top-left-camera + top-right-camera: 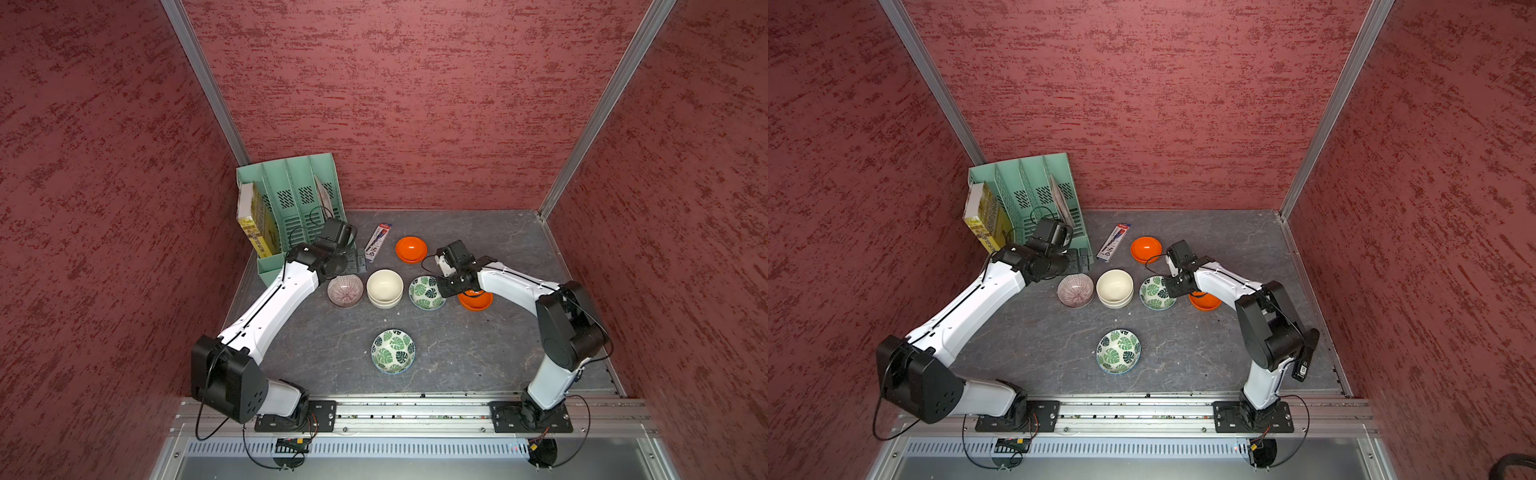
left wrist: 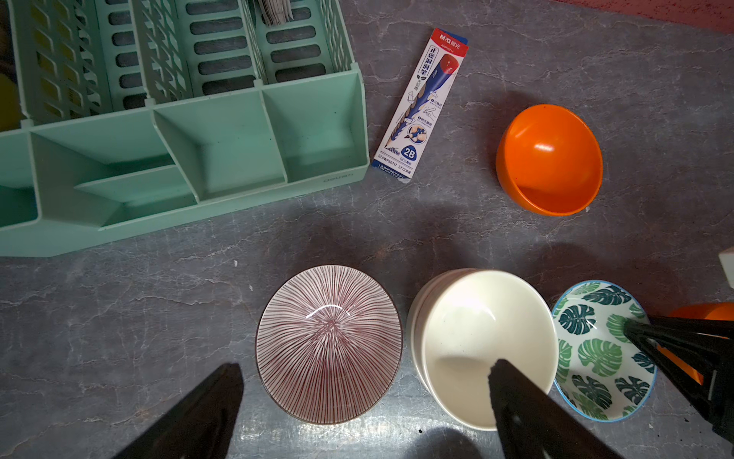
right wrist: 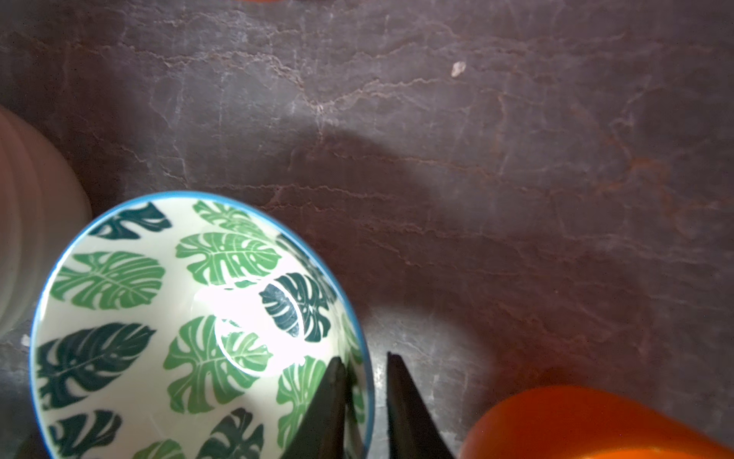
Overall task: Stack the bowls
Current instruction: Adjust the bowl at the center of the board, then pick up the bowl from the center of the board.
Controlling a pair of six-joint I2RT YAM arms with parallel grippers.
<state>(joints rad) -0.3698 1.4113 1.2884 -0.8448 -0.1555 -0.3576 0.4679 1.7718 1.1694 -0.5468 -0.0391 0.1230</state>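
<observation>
My right tool [image 3: 364,357] stands slightly parted astride the rim of a leaf bowl [image 3: 190,318], not pinching it. My left tool [image 2: 365,367] gapes wide above the lined bowl [image 2: 329,341]. The cream bowls [image 1: 384,289] are nested. The second leaf bowl [image 1: 392,350], one orange bowl [image 1: 411,248] and the other orange bowl [image 1: 476,305] sit apart, to be paired.

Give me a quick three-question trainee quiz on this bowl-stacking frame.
1. Which bowl's rim does the right pincer straddle? A) striped bowl B) leaf-patterned bowl C) orange bowl
2. True or false: the cream bowls are nested in one stack.
3. What lies between the green rack and the far orange bowl?
Key: 1 B; 2 true; 3 the pencil box.
</observation>
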